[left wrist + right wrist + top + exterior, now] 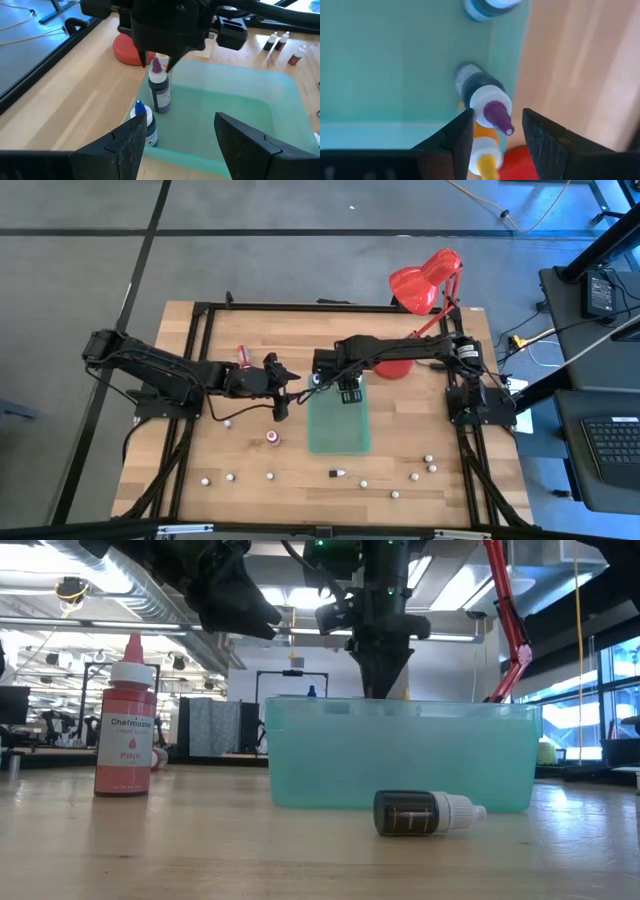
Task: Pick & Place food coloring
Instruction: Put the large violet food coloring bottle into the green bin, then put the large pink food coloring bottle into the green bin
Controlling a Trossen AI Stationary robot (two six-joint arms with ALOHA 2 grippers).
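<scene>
1. The bin sits mid-table, in front of the lamp base.
2. Three bottles stand along its rear edge.
3. One bottle stands left of the bin; another lies before it.

Setting: robotics lab in open industrial hall. Wooden counter in black metal frame carries two dark arms. Grey concrete floor with dark tape lines, loose cables. Laptop on side desk. Low view: exposed ceiling ducts, strip lights, further workstations and racks behind, large windows at one side.
</scene>
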